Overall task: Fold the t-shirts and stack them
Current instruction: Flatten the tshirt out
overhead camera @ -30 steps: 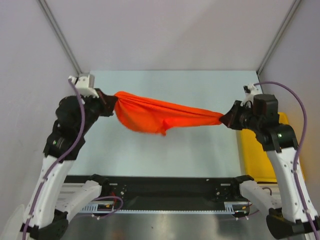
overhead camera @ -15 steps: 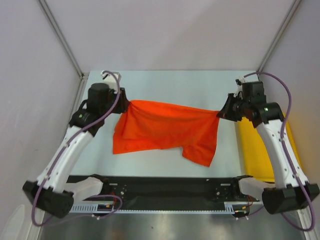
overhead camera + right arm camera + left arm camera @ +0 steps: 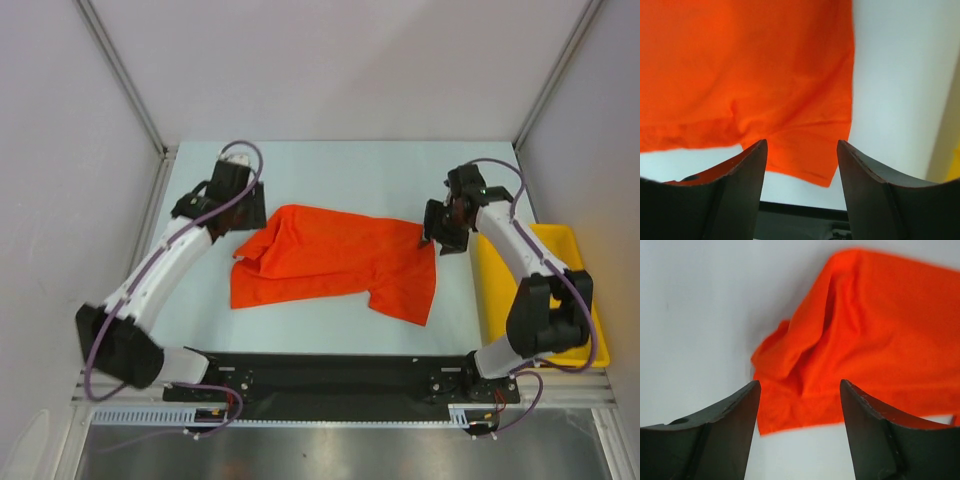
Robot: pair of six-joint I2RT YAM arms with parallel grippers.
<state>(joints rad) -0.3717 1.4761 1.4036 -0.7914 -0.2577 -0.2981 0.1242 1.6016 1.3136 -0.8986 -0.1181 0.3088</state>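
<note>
From the top camera, you can see the t-shirt [image 3: 330, 262] is no longer strung taut in the air between the arms, as it was a second ago. It now lies spread on the table [image 3: 340, 165], near the middle, with a sleeve pointing toward 5 o'clock and a rumpled edge at its 9 o'clock side. Your left gripper [image 3: 250, 205] sits off the cloth's 10 o'clock corner and your right gripper [image 3: 435, 232] at its 3 o'clock edge. The yellow tray [image 3: 560, 245] stays at the table's 3 o'clock side, apart from the shirt.

In the left wrist view, the left gripper [image 3: 800, 385] has its jaws wide and holds nothing. The t-shirt [image 3: 875, 325] lies below and toward 1 o'clock, bunched at its near corner.

In the right wrist view, the right gripper [image 3: 801, 142] is likewise spread wide and empty, with the t-shirt [image 3: 740, 65] flat beneath toward 11 o'clock.

You have released the garment, so it looks laid out and ready for a first fold, though that bunched left corner may need smoothing first.
</note>
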